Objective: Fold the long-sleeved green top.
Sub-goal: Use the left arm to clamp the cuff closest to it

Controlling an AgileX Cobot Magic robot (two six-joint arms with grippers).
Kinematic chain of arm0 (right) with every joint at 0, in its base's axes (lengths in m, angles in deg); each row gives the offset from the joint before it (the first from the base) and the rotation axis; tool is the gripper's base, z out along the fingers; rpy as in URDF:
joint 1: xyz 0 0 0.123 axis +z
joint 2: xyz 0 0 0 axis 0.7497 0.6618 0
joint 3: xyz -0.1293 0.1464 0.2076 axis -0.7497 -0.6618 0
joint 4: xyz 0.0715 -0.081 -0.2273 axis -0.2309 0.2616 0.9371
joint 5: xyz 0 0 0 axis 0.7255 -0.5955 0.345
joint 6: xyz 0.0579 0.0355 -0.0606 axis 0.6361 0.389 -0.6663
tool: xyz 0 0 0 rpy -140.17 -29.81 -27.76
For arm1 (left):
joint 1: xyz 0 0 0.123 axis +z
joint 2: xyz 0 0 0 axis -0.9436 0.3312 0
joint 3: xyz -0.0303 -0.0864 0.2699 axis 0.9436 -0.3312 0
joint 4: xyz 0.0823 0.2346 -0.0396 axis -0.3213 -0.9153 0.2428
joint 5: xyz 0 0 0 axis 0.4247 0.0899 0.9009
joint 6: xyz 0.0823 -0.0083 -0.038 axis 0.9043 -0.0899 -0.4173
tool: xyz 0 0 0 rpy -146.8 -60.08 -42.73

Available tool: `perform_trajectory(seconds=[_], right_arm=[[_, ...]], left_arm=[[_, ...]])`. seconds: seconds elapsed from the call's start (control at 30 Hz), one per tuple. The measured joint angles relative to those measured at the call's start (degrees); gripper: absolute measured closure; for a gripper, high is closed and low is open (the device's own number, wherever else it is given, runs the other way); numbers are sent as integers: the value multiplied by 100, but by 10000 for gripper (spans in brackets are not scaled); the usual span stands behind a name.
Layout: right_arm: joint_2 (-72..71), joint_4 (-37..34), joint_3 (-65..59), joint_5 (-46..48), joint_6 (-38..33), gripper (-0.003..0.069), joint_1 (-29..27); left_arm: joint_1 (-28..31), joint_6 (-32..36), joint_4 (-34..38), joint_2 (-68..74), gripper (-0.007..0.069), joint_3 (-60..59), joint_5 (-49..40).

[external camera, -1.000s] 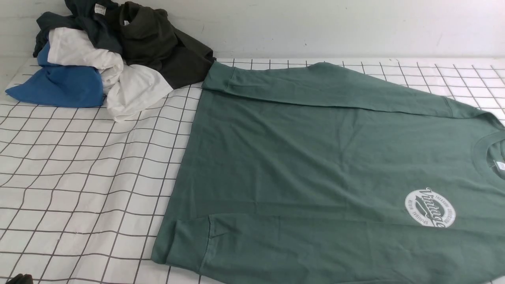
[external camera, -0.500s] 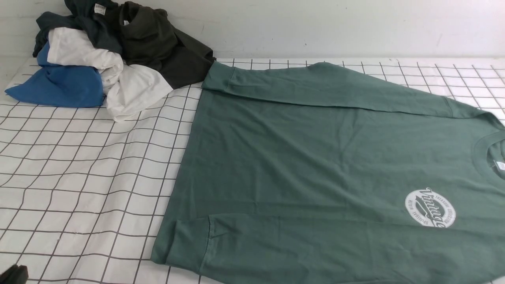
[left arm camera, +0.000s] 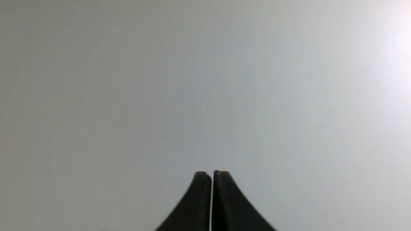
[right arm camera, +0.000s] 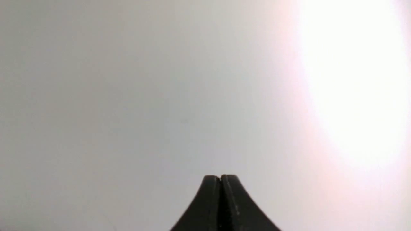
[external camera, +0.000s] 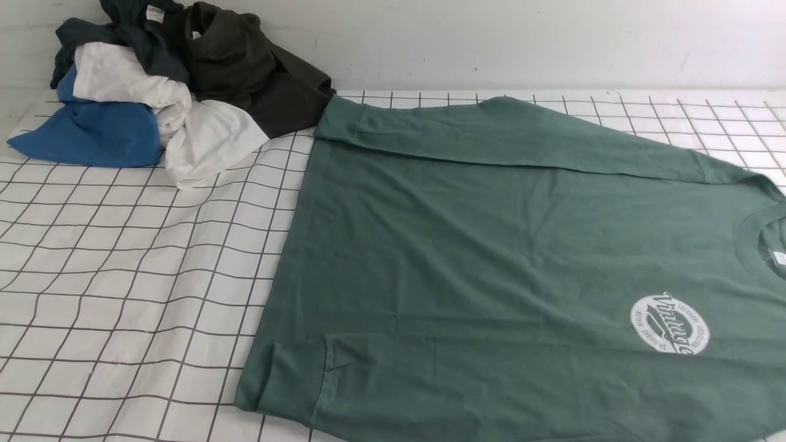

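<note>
Since both the left end effector (left arm camera: 212, 173) and the right end effector (right arm camera: 221, 176) are seen closed and empty, nothing is held. The green long-sleeved top (external camera: 491, 245) is spread flat on the gridded counter (external camera: 123, 276), sleeves laid across its body, collar to the right. Soft, light, limp cloth is judged; the hem corners would best be pinched, so sagging is limited.

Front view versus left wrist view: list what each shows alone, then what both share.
Front view only: the large sage-green long-sleeved cotton top lying flat on the white grid-lined cloth, and a heap of dark, white and blue garments at the far left corner. Left wrist view only: the black left gripper, shut and empty, against a blank pale grey background. Shared: nothing; neither the top nor the gripper appears in both.
</note>
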Motion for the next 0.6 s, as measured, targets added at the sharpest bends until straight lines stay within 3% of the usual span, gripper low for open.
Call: perform_trajectory(seconds=[0.13, 0.37, 0.6], right_arm=[[94, 0, 48, -335, 19, 673, 0], [1426, 136, 1262, 278, 184, 672, 0], [3735, 126, 2899, 3827, 323, 671, 0]], left_arm=[[0, -193, 62, 337, 631, 460, -123], [0, -230, 107, 2510, 631, 2491, -2027], [-482, -397, 306, 5611, 631, 4232, -5385]])
